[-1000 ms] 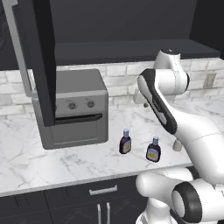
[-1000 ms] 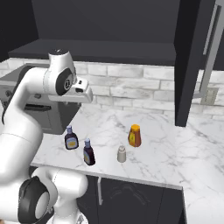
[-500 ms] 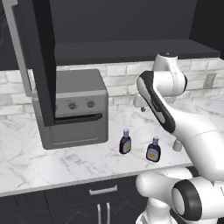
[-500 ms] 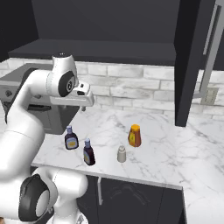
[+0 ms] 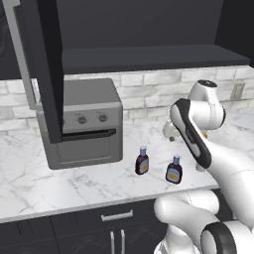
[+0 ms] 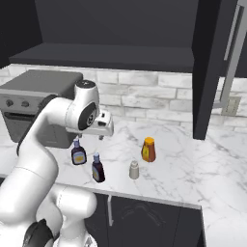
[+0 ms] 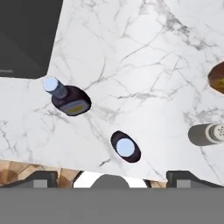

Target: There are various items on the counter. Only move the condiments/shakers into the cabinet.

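two dark bottles (image 6: 79, 154) (image 6: 98, 169) left of the shaker (image 6: 134, 170) bore unreadable yellow labels; the gripper's (image 6: 100, 137) finger state couldn't be told.

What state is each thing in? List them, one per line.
Black upper wall cabinet: door open.
Grey toaster oven: door shut.
Two dark brown bottles with pale blue caps: upright, capped, on white marble counter.
Beige-grey shaker: upright.
Orange rounded bottle: upright.
Gripper: empty, above the bottles.

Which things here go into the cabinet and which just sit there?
To move:
bottle by the toaster oven
bottle by the counter edge
shaker
Destination: cabinet

Leave alone:
orange bottle
toaster oven
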